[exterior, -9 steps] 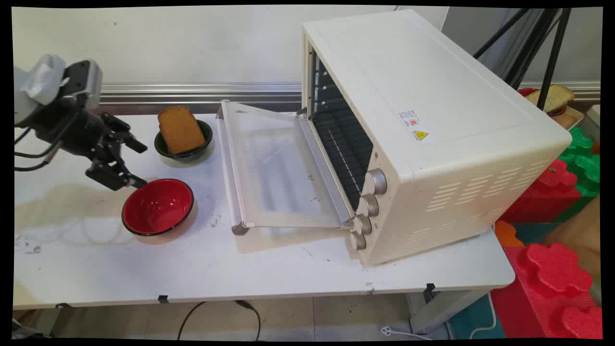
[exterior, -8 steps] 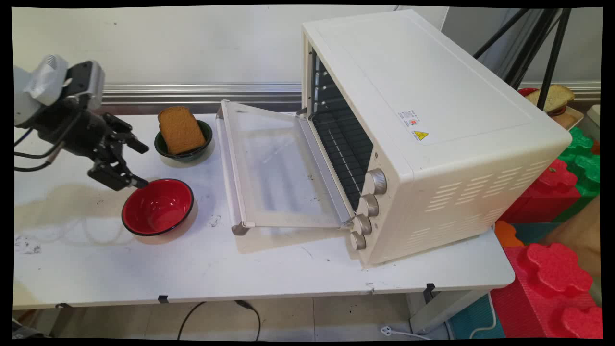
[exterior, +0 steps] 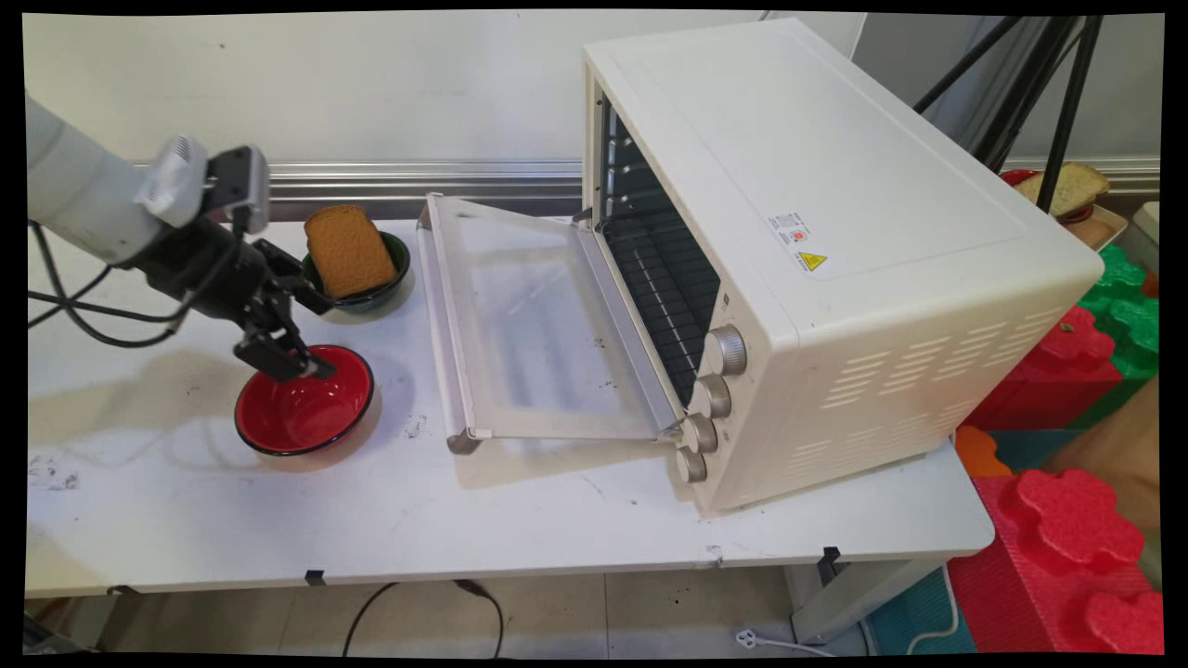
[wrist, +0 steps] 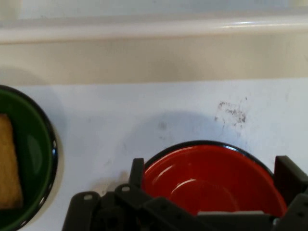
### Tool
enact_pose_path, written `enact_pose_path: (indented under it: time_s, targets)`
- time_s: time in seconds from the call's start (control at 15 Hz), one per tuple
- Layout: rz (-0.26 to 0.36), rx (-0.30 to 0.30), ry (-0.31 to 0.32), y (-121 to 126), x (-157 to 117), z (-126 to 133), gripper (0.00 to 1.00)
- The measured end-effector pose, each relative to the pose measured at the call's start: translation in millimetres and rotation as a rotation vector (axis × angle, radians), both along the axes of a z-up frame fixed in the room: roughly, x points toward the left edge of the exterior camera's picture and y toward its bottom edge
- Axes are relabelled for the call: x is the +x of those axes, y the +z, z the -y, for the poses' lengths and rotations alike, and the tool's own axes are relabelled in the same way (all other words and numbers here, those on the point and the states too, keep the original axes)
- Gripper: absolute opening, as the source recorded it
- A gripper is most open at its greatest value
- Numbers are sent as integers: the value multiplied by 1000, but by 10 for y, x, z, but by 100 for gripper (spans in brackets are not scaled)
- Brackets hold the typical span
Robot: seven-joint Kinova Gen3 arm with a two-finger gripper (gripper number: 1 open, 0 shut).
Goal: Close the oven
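Observation:
My black gripper (exterior: 318,337) hangs open just above the far side of an empty red bowl (exterior: 306,413) with a black rim. In the hand view the gripper (wrist: 211,179) has one finger on each side of the red bowl (wrist: 211,178), with nothing held. Just behind it, a slice of brown toast (exterior: 348,250) leans in a dark green bowl (exterior: 394,269). The hand view catches the green bowl (wrist: 33,168) and the toast (wrist: 7,168) at its left edge.
A cream toaster oven (exterior: 817,250) stands to the right, its glass door (exterior: 529,325) folded down flat towards the bowls. The door's edge (wrist: 154,53) crosses the top of the hand view. Red and green foam blocks (exterior: 1067,520) lie beyond the table's right end.
The arm has swung right and slightly down. The gripper, earlier left of the red bowl, now hangs over the bowl's far rim, close to the green bowl. Both bowls stayed put.

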State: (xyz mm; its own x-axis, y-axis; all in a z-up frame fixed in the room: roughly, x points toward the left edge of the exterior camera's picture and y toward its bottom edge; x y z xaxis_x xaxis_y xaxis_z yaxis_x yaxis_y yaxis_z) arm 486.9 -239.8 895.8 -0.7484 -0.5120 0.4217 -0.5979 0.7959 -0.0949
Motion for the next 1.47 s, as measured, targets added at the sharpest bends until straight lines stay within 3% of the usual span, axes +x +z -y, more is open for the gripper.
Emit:
enact_pose_path:
  time_s: [1.07, 1.13, 1.47]
  targets:
    - [-46, -24, -29, -542, -377, 305, 100]
    - [-52, -27, -29, -570, -388, 318, 0]
    - [-71, -38, -21, -661, -406, 354, 0]
